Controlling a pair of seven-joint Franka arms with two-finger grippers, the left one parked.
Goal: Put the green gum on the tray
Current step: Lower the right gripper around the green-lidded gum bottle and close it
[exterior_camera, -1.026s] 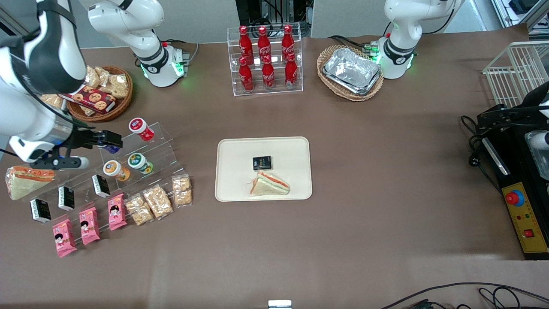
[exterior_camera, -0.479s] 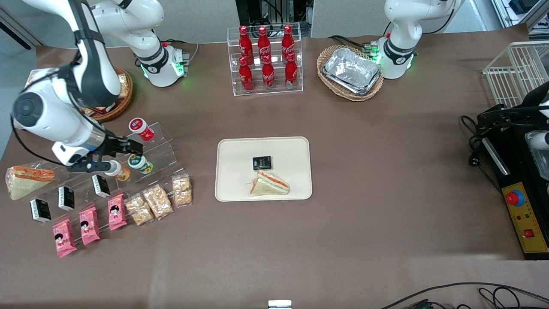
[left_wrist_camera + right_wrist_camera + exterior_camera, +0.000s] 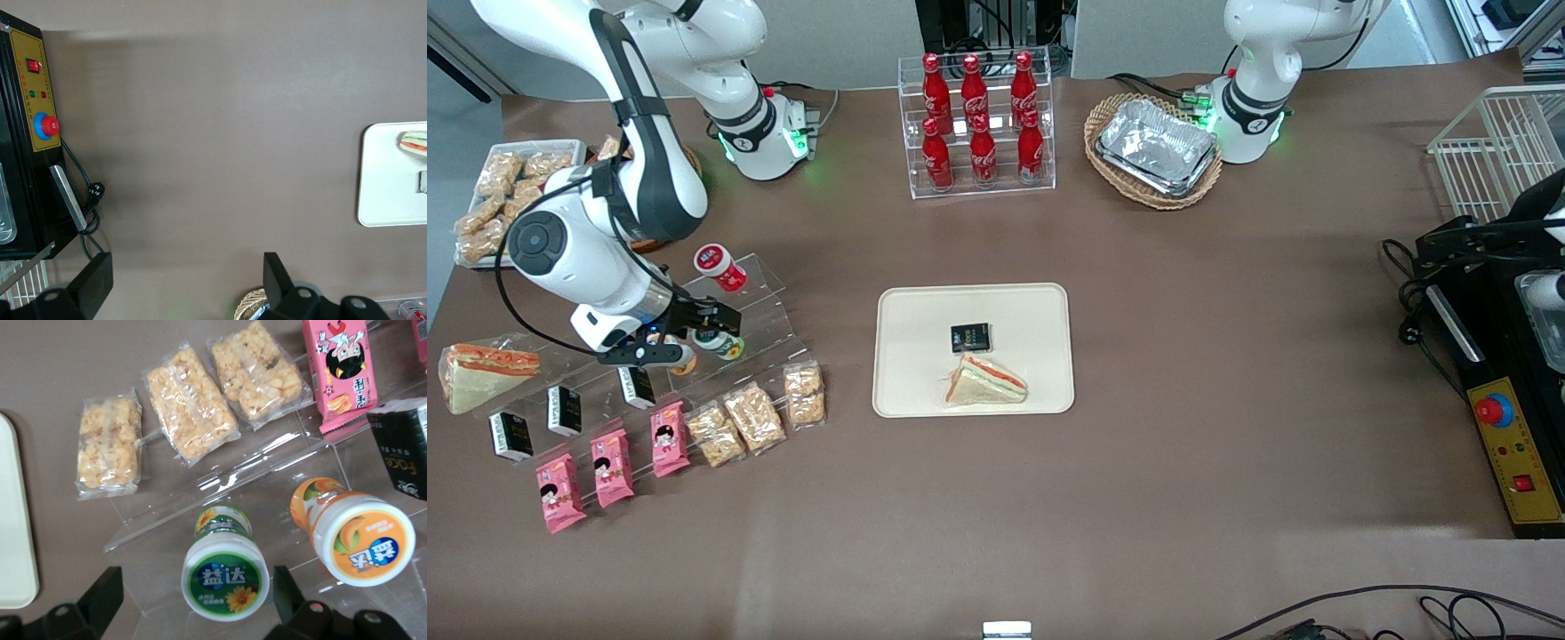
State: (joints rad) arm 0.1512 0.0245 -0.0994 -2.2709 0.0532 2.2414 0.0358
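**Open gripper over the green gum on the clear stand**

The gripper (image 3: 710,322) of the right arm hangs just above the clear stepped stand (image 3: 765,293), at the working arm's end of the table (image 3: 1227,311). Its two fingers (image 3: 100,600) are spread wide and hold nothing. In the right wrist view the green gum (image 3: 225,572) lies between the two fingers, with a free gap on each side, so the fingers do not touch it. The green gum (image 3: 720,342) rests on a step of the stand, and its round lid with the green rim faces the wrist camera.

Just beside it on the same step is the orange gum (image 3: 353,530), which has a white lid with an orange label. One step higher, farther from the front camera, is a red-labelled canister (image 3: 720,267). On the lowest step of the stand, nearer to the front camera, lie three clear bags of puffed snacks (image 3: 190,403), and next to them are pink snack packets (image 3: 612,467) and small black boxes (image 3: 563,409).

The tray (image 3: 907,356) is well apart from the stand, in the middle of the table. On it are a wrapped sandwich (image 3: 985,380) and a small black box (image 3: 970,337). The green gum is not on the tray.
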